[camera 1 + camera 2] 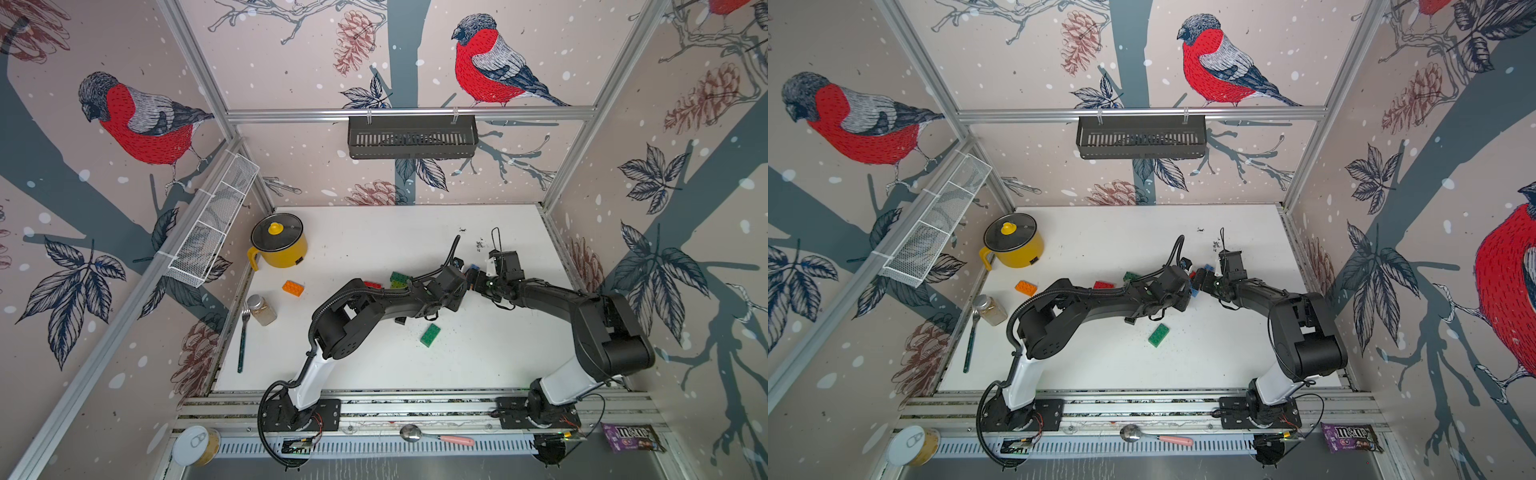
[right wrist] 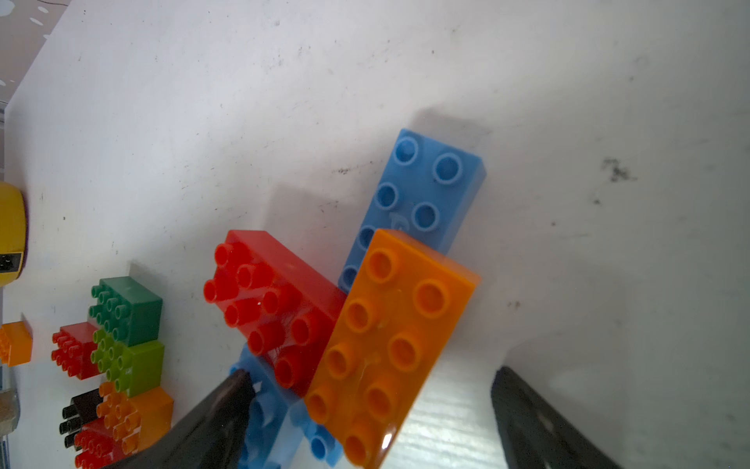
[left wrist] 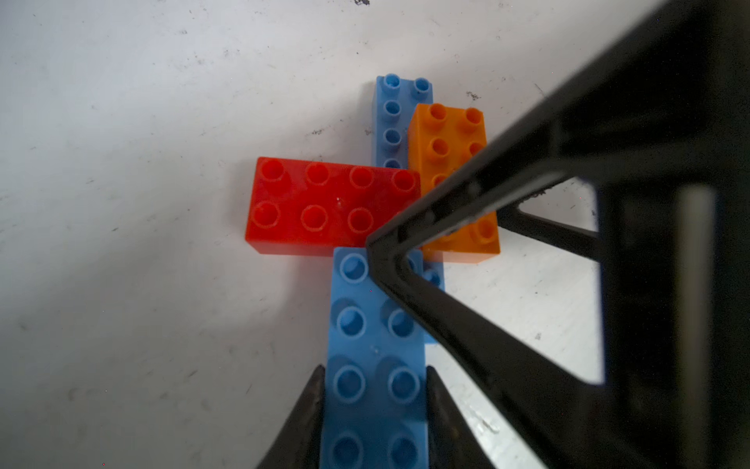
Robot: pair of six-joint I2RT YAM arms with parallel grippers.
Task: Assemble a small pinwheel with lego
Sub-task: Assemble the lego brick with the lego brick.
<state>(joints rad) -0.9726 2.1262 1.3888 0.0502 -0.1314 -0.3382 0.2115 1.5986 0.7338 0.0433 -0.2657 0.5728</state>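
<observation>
In both top views the lego pinwheel is seen just right of centre; in the left wrist view its blue brick, long axis up-frame, is clamped by the left gripper; in the right wrist view the orange brick, lengthwise up-frame, is straddled by the wide-open, empty right gripper.

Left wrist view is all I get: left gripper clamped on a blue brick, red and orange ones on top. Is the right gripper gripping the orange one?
Observer: No, the right wrist view shows the right gripper open, fingers apart on either side of the orange brick.
Operator: Any spare bricks?
Observer: Both top views show a green brick lying alone on the table.
Operator: Others?
Observer: A cluster of dark green, lime, red, orange and black bricks sits toward the yellow pot.
</observation>
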